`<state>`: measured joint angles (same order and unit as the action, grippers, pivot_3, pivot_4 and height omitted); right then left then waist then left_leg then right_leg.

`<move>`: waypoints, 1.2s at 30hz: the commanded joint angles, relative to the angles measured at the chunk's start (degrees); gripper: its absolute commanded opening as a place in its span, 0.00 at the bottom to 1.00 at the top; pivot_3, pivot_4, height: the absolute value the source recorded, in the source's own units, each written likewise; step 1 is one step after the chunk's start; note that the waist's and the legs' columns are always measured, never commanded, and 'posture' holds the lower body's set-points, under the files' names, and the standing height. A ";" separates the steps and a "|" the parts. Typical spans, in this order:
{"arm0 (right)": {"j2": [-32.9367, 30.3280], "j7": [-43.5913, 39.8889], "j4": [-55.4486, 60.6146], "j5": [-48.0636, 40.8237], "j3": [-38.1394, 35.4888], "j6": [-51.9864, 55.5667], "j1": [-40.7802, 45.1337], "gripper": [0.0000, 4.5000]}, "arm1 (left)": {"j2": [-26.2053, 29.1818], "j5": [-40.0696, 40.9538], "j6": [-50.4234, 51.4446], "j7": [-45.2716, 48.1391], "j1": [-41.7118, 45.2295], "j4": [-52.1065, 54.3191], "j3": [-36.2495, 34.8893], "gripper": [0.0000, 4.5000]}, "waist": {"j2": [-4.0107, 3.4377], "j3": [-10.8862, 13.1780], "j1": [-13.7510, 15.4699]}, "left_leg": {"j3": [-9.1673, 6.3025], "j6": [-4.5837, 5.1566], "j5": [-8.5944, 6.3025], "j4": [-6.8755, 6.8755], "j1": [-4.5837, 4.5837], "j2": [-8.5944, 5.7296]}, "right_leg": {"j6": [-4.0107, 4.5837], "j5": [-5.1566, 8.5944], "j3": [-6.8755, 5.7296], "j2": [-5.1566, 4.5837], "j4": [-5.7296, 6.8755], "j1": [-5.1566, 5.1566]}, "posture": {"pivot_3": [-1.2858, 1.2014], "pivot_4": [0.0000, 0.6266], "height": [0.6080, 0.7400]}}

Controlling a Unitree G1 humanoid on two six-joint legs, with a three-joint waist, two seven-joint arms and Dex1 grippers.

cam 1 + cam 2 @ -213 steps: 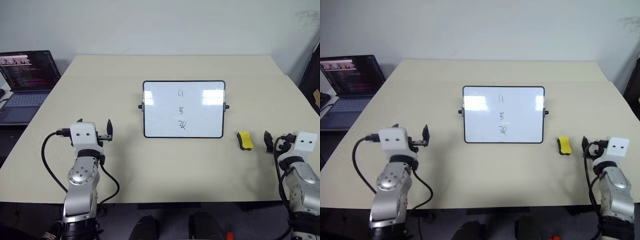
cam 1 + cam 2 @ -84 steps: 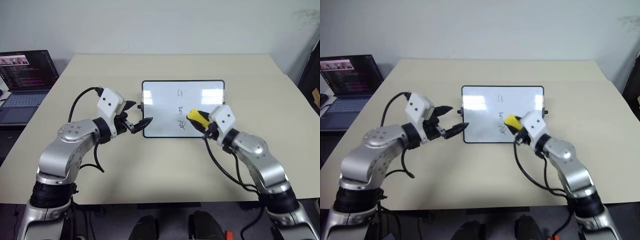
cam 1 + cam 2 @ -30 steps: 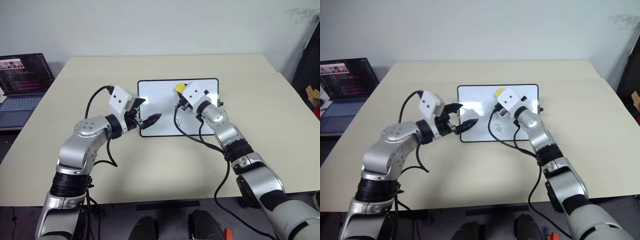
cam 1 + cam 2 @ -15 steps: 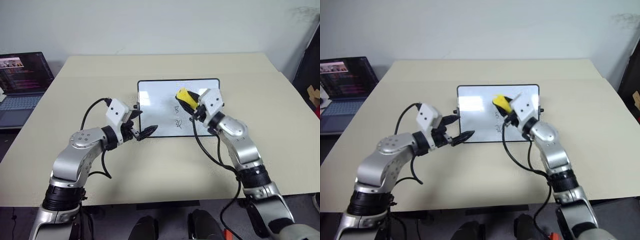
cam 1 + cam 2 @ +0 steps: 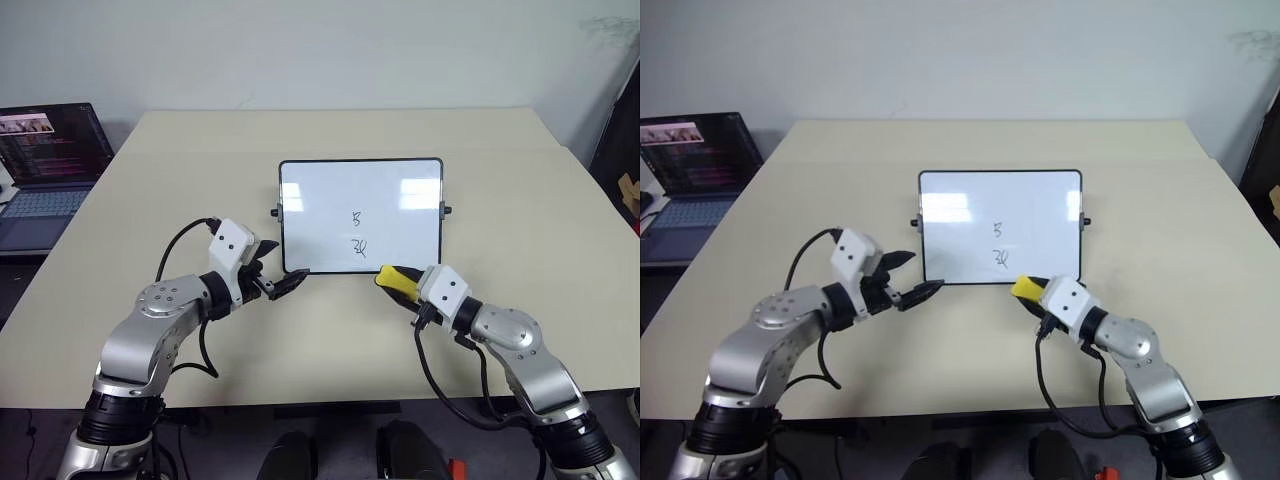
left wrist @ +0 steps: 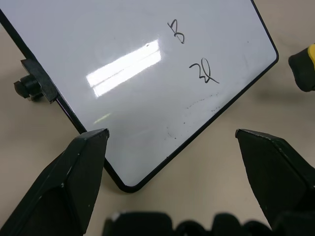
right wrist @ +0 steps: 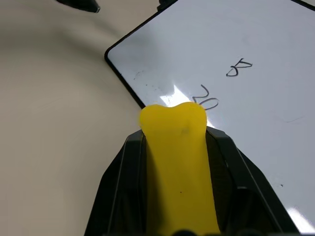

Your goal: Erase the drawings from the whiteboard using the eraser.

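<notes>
Right gripper (image 5: 400,285) has its jaws clamped on the eraser (image 5: 396,281), just off the board's (image 5: 310,200) near edge. Two drawings (image 5: 357,232) sit just beyond it, stacked near-to-far. Left gripper (image 5: 283,278) hangs with jaws spread at the board's near-left corner.

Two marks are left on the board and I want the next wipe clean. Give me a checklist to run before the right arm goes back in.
1. Grip: the right pincer is shut on the eraser. Ok.
2. Eraser on the whiteboard: it sits at the board's lower edge, off the writing. Not ok.
3. Drawings: two scribbles remain in the middle column. Not ok.
4. Board steadied: the left pincer is open astride the lower left corner, not gripping it. Not ok.
5. Which face of the eraser points at the board: cannot tell.
6. Path from eraser to lower scribble: nothing in between. Ok.
</notes>
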<state>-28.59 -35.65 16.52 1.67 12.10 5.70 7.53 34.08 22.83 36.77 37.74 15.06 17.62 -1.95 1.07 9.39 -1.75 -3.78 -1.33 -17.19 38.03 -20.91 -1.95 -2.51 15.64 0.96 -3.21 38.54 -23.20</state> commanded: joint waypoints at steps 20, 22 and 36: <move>13.18 15.60 -32.68 12.00 2.06 -13.47 30.36 0.28 | 0.35 0.20 -0.11 1.80 4.44 0.25 1.24 1.00 | 0.05 0.03 -0.09 | 0.07 -0.22 0.12 0.00 0.00 -0.05 | 0.02 -0.01 -0.01 0.03 -0.01 -0.04 | 0.52 0.24 1.00; 13.52 16.16 -36.92 12.68 2.27 -14.09 32.85 0.28 | 0.39 0.22 -0.05 2.09 5.01 -0.01 1.12 1.00 | 0.05 0.03 -0.11 | 0.08 -0.22 0.12 -0.01 0.00 -0.03 | 0.02 -0.01 0.00 0.03 -0.02 -0.05 | 0.52 0.24 1.00; 11.50 11.00 -43.03 18.86 8.43 -7.38 29.42 0.28 | 0.11 -0.52 -1.75 3.02 5.44 -1.34 1.16 1.00 | 0.11 -0.06 -0.23 | 0.13 -0.02 0.02 0.08 0.15 0.00 | 0.04 -0.02 0.02 0.02 0.22 0.04 | 0.52 0.24 1.00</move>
<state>-15.80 -23.35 -24.15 18.20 19.43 -5.11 38.70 34.04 22.48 36.64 40.63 19.63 15.40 -0.25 1.18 9.33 -1.98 -3.64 -1.35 -17.17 38.14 -20.73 -1.96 -2.47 15.61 0.97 -3.18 38.82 -23.16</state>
